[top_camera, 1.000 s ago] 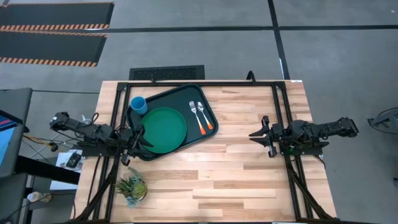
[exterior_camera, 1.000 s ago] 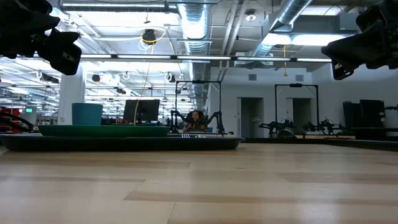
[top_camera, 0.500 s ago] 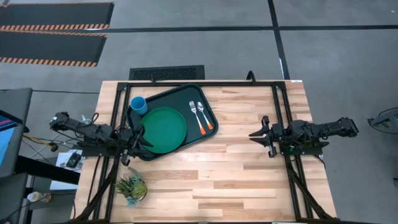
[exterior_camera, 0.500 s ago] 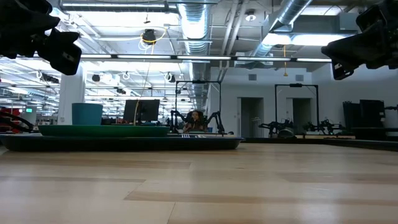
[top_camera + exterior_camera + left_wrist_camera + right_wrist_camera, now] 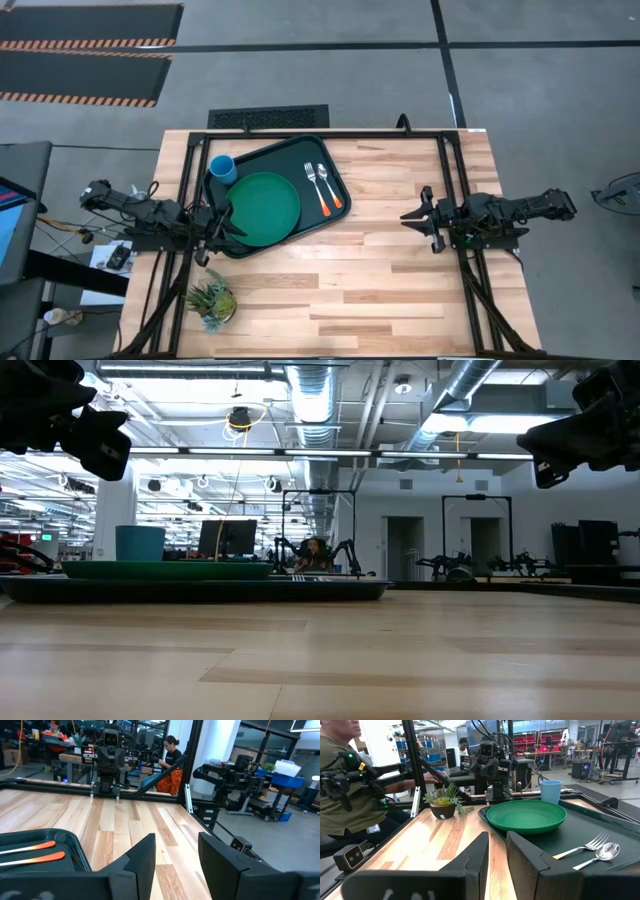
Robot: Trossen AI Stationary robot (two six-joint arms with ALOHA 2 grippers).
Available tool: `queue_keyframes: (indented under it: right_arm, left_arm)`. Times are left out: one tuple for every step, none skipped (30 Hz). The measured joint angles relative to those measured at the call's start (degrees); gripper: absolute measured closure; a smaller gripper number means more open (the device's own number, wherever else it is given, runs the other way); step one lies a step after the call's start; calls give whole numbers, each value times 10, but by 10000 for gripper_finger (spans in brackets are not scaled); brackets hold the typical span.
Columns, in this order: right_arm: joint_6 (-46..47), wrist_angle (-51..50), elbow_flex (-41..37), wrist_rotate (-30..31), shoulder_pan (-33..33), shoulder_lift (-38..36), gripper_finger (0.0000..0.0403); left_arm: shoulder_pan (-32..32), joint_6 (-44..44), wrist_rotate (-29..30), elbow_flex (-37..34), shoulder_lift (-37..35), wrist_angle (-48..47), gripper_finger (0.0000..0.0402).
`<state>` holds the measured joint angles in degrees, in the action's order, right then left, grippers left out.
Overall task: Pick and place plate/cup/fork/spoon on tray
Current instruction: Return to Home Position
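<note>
The dark tray (image 5: 300, 150) lies at the table's far left. On it rest the green plate (image 5: 263, 208), the blue cup (image 5: 223, 168), the fork (image 5: 312, 180) and, to its right, the spoon (image 5: 327, 183), both with orange handles. The right wrist view shows the plate (image 5: 527, 815), the cup (image 5: 550, 791), the fork (image 5: 585, 845) and the spoon (image 5: 605, 852). My left gripper (image 5: 232, 222) hovers open and empty over the tray's near left corner, beside the plate. My right gripper (image 5: 405, 217) hovers open and empty over bare wood at the table's right.
A small potted spiky plant (image 5: 212, 300) stands near the table's near left corner. Black frame bars (image 5: 452, 180) run over the table at both sides. People sit in the room beyond, one of them (image 5: 340, 795) in the right wrist view. Bare wood (image 5: 370, 270) lies between the grippers.
</note>
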<state>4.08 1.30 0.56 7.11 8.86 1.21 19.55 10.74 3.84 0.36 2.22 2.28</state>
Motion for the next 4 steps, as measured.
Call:
queue_keyframes:
  right_arm:
    - [0, 0, 0, 0, 0, 0, 310]
    - [0, 0, 0, 0, 0, 0, 310]
    - [0, 0, 0, 0, 0, 0, 310]
    - [0, 0, 0, 0, 0, 0, 310]
  left_arm:
    - [0, 0, 0, 0, 0, 0, 269]
    - [0, 0, 0, 0, 0, 0, 269]
    - [0, 0, 0, 0, 0, 0, 269]
    - [0, 0, 0, 0, 0, 0, 269]
